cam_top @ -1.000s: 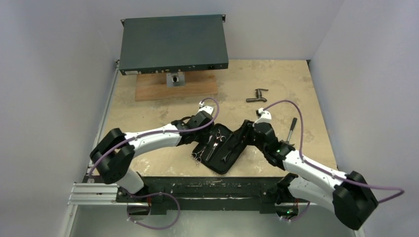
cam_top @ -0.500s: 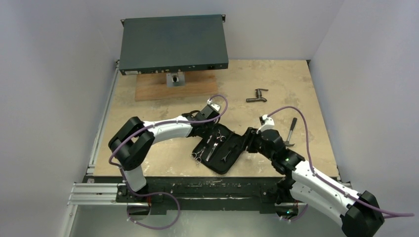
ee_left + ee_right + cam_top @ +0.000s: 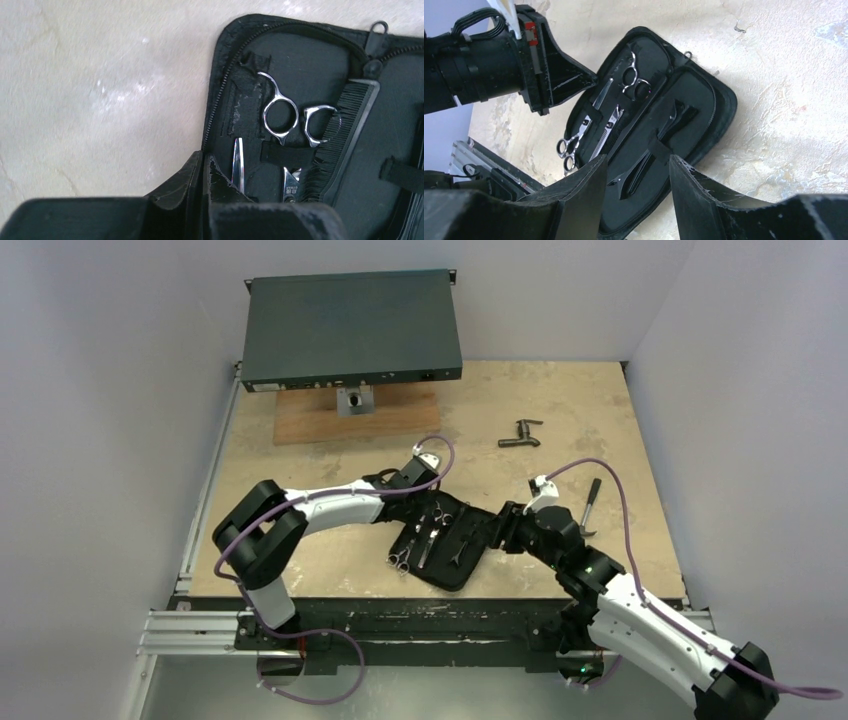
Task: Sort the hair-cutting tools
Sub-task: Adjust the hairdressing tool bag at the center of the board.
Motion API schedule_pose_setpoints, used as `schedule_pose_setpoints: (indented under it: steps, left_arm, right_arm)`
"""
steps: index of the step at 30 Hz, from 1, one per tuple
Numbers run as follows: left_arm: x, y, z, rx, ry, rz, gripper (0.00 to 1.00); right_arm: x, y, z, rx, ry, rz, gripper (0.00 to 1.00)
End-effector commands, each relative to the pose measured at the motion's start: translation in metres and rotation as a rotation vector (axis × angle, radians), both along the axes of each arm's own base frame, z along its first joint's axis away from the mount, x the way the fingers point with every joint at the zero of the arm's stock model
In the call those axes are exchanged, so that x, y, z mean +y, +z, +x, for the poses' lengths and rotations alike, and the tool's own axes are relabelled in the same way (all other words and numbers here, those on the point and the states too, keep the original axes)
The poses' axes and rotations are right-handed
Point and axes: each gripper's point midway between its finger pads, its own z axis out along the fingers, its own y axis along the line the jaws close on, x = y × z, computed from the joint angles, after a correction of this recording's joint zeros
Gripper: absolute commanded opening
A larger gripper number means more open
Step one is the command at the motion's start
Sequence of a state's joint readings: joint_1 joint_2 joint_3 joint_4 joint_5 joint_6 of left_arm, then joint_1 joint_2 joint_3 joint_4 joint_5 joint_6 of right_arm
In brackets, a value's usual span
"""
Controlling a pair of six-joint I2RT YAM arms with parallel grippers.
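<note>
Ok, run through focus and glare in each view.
Left wrist: the left claw is a dark blur at the bottom, scissors sharp with glints, pale glare on the table. Right wrist: right claw blurred, the open case crisp. Top external: even light, faint shadows, fine detail lost.

The left hand [image 3: 204,167] hides the blades of the scissors [image 3: 281,116] and the lower end of the comb [image 3: 350,125] in its own view, where the case [image 3: 300,60] runs off the right edge. The right hand [image 3: 638,162] partly covers the case's near end.
</note>
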State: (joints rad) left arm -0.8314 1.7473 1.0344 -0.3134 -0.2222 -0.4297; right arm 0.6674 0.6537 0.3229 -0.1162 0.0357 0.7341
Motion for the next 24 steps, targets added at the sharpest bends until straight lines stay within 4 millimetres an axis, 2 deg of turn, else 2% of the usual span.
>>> schedule_pose_setpoints:
  steps: [1, 3, 7, 9, 14, 19, 24]
  left_arm:
    - [0.023, 0.007, -0.008, -0.015, 0.129, -0.014, 0.00]
    - [0.036, 0.006, -0.015, -0.012, 0.209, -0.022, 0.00]
    - [0.063, -0.008, -0.037, 0.020, 0.414, -0.054, 0.00]
    - [0.070, -0.013, -0.046, 0.035, 0.519, -0.106, 0.00]
    - [0.074, -0.018, -0.059, 0.075, 0.757, -0.237, 0.00]
    - [0.070, -0.014, -0.069, 0.013, 0.959, -0.377, 0.00]
    - [0.063, -0.003, -0.071, -0.065, 1.034, -0.412, 0.00]
  right_arm:
    - [0.003, -0.003, -0.002, 0.006, 0.011, 0.011, 0.49]
    - [0.005, -0.005, -0.001, 0.007, 0.017, 0.019, 0.49]
    - [0.008, -0.007, -0.001, 0.013, 0.024, 0.027, 0.50]
    - [0.009, -0.008, -0.001, 0.013, 0.024, 0.029, 0.51]
    - [0.012, -0.003, -0.004, 0.006, 0.047, 0.057, 0.52]
    - [0.013, -0.007, -0.008, 0.015, 0.055, 0.066, 0.52]
    - [0.012, -0.010, -0.012, 0.021, 0.060, 0.074, 0.52]
